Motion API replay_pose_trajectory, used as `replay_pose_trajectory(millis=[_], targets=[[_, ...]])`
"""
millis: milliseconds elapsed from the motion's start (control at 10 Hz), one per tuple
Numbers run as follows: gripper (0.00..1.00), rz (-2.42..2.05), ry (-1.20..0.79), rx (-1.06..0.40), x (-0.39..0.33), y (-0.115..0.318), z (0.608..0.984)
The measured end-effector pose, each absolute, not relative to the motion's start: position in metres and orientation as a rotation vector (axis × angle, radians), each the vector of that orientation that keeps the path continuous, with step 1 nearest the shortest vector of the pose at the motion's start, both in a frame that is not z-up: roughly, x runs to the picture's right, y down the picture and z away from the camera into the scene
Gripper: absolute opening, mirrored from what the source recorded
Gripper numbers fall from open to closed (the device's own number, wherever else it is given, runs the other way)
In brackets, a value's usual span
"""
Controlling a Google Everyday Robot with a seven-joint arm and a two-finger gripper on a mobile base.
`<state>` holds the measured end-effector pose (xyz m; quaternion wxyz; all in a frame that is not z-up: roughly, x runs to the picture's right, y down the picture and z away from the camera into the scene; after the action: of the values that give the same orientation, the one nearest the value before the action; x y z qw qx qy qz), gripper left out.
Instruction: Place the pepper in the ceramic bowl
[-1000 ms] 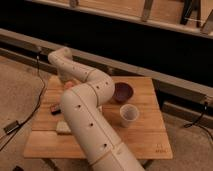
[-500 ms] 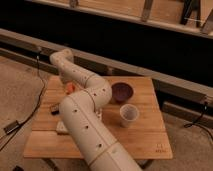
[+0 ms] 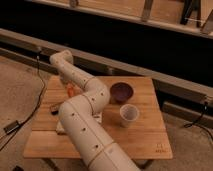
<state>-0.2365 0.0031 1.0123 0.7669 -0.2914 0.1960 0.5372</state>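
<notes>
Your pepper (image 3: 72, 92) shows as a small orange-red spot on the left half of the desk (image 3: 145, 137). It sits close against the upper link of the arm (image 3: 82, 125), which partly hides it. The tool (image 3: 68, 85) is right above the pepper, over the far-left part of the desk top, below the point where the arm folds back downward. You cannot tell whether the tool is open, closed or gripping the pepper, because the arm covers most of it. Whether tool and pepper touch cannot be read either.

To the right of the pepper, well apart from it, you find the ceramic bowl (image 3: 121, 92). It is round, shallow, dark maroon and upright, near the middle of the desk toward the far edge. The arm's thick bend lies between the bowl and the pepper. Just in front of the bowl and slightly to its right stands the cup (image 3: 128, 115), pale, translucent and upright.

The arm itself is pale with rows of dark holes. It rises from the bottom edge, crosses the desk up to the bend beside the bowl, then runs to the upper left and turns down to the tool. Left of the arm, nearer the front than the pepper, you see a dark block (image 3: 54, 107), and in front of that a pale flat piece (image 3: 60, 128) half under the arm. A cable (image 3: 31, 107) trails over the floor left of the desk.
</notes>
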Motion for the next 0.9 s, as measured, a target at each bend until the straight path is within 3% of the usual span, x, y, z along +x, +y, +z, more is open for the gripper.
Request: replay_pose_trajectory(millis=[200, 900], targets=[[0.0, 1.175, 0.43, -0.63, -0.23, -0.002, 1.011], [0.0, 1.257, 0.439, -0.592, -0.177, -0.062, 0.964]])
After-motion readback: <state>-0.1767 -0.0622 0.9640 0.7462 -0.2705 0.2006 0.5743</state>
